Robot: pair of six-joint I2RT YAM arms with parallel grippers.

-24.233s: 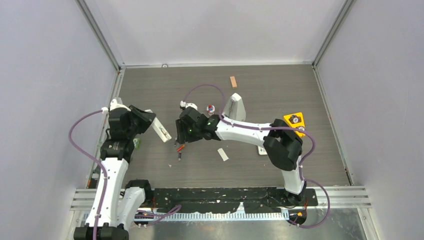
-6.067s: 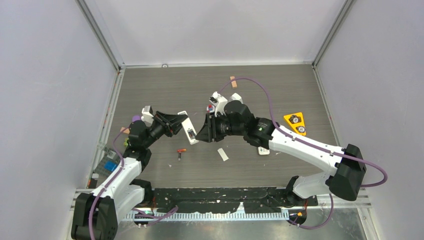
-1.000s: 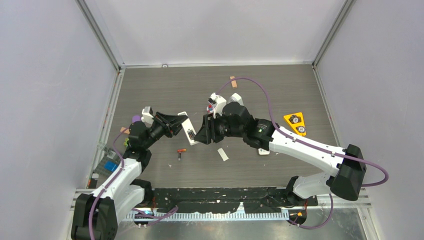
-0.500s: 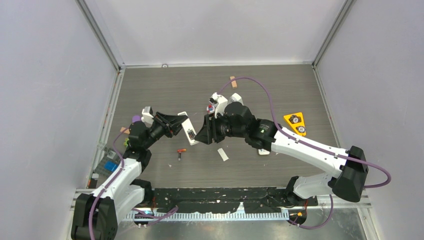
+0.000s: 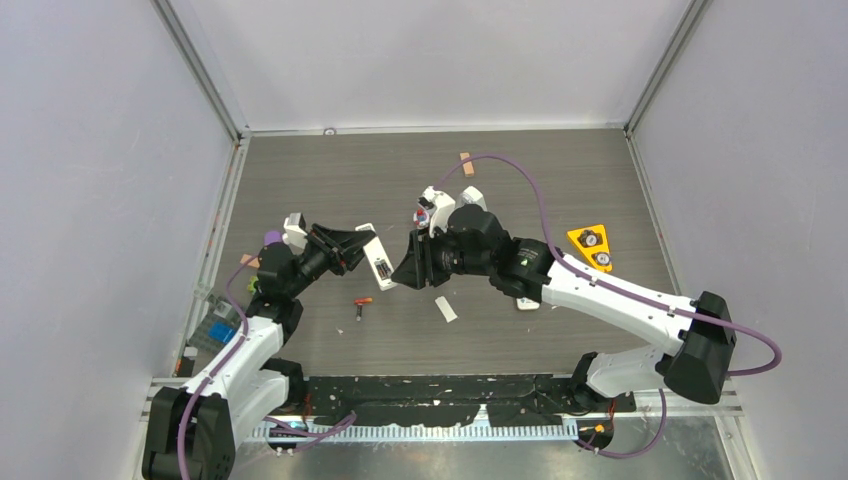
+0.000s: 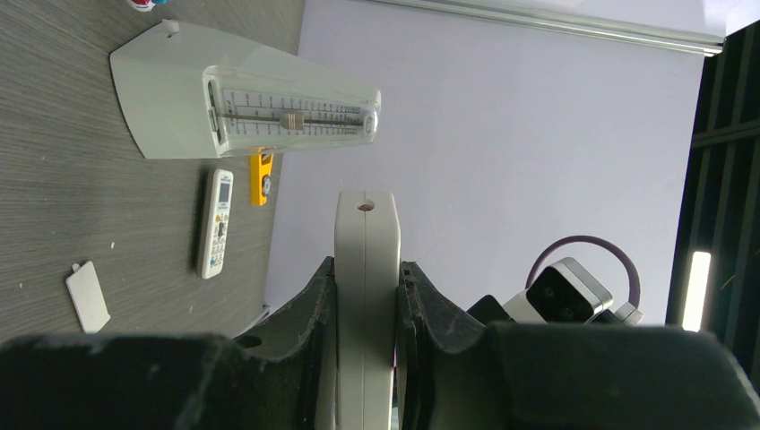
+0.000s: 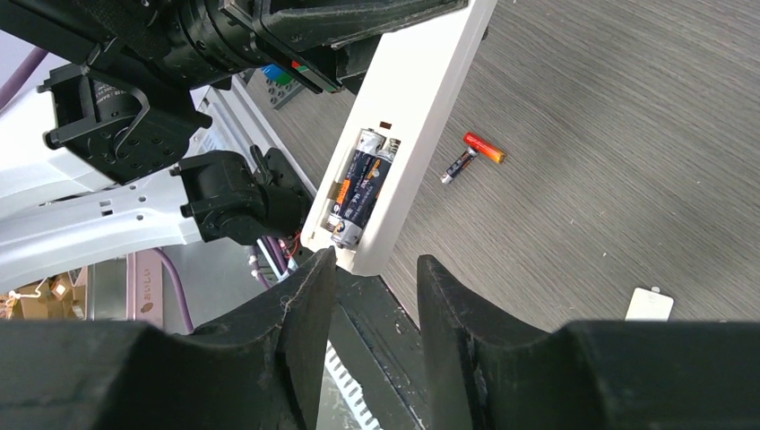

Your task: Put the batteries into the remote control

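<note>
My left gripper [image 5: 350,250] is shut on the long white remote control [image 5: 378,259], held above the table; it shows edge-on between the fingers in the left wrist view [image 6: 367,296]. In the right wrist view the remote [image 7: 421,98] has its compartment open with batteries [image 7: 358,190] seated inside. My right gripper [image 5: 407,268] is open and empty, its fingertips [image 7: 315,269] just short of the remote's end. Two loose batteries [image 7: 473,158] lie on the table, also in the top view [image 5: 362,304]. The small white cover [image 5: 446,309] lies flat nearby.
A white metronome [image 6: 242,106] stands behind the right arm. A short white buttoned remote [image 6: 215,224] and a yellow triangular piece [image 5: 591,246] lie to the right. A small tan block [image 5: 466,163] sits far back. The black base rail [image 5: 450,390] runs along the near edge.
Nothing has visibly moved in the last second; both arms hold the same pose. Since 24 seconds ago both arms moved toward the centre, bringing the remote and the right gripper together.
</note>
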